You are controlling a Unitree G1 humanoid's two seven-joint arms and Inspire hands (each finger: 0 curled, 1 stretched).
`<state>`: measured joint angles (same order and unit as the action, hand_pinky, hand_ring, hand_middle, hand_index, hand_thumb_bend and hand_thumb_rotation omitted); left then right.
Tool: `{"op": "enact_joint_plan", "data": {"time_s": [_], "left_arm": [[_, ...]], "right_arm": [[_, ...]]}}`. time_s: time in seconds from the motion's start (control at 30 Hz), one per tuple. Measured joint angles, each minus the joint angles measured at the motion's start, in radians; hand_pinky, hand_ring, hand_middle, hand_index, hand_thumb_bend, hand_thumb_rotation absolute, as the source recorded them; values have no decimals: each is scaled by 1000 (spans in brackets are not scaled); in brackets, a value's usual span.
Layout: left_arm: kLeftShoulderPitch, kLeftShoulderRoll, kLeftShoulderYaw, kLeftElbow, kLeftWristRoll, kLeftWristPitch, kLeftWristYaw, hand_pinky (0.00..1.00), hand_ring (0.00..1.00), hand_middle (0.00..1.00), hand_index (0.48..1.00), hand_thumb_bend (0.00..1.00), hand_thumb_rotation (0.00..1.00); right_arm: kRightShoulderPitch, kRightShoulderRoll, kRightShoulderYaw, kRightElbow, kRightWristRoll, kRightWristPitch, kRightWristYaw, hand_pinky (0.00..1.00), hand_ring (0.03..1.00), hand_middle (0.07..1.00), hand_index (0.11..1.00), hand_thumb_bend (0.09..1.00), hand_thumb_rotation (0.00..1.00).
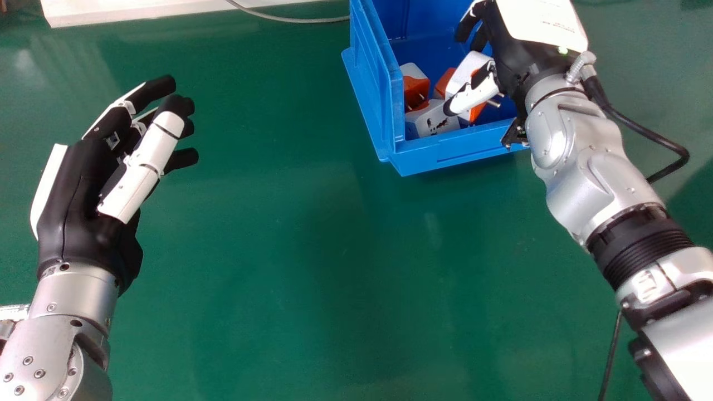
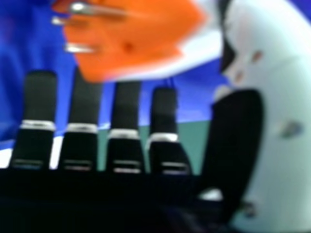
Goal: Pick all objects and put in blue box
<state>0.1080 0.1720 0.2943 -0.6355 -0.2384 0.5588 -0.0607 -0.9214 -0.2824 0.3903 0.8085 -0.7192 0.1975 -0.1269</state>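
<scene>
In the head view, the right hand (image 1: pixel 515 55) is over the right side of the blue box (image 1: pixel 384 72), its thumb extended over the contents. A tilted white-and-orange plug adapter (image 1: pixel 464 72) lies by the thumb, partly hidden by it. Beside it in the box are an orange-and-white adapter (image 1: pixel 416 92), a white one (image 1: pixel 433 118) and an orange piece (image 1: pixel 443 81). The left hand (image 1: pixel 78 189) is open above the table at the left, holding nothing. In the right hand view, the right hand (image 2: pixel 125 104) has straight fingers, with the orange adapter (image 2: pixel 131 39) and its metal pins near them.
The green table (image 1: pixel 267 250) extends in front of the box and between the arms. A white panel (image 1: pixel 139 10) and a grey cable (image 1: pixel 289 19) lie along the far edge. A black cable (image 1: pixel 646 131) loops beside the right wrist.
</scene>
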Motion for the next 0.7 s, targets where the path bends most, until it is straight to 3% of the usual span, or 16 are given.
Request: {"op": "enact_joint_plan", "data": {"time_s": [0.17,0.27,0.4,0.53,0.7], "left_arm": [[-2,0,-6,19,2,-3,0,739,810,792,813,500,490],[-2,0,-14,31,8,-15,0,739,811,791,810,501,492],[-2,0,-26,53,45,-66,2,736,808,785,801,507,502],[1,0,-46,65,80,-96,7,734,805,781,795,515,511],[3,0,-54,69,98,-113,8,721,797,774,786,530,520]], "right_arm": [[0,0,9,-2,-1,4,-14,879,979,985,979,590,259],[0,2,14,2,-3,15,-46,908,989,993,990,553,336],[-1,11,19,8,-2,34,-73,937,996,997,996,507,423],[-1,14,19,9,-2,34,-97,949,999,999,999,479,460],[-1,14,18,9,-1,33,-100,954,1000,1000,1000,463,477]]}}
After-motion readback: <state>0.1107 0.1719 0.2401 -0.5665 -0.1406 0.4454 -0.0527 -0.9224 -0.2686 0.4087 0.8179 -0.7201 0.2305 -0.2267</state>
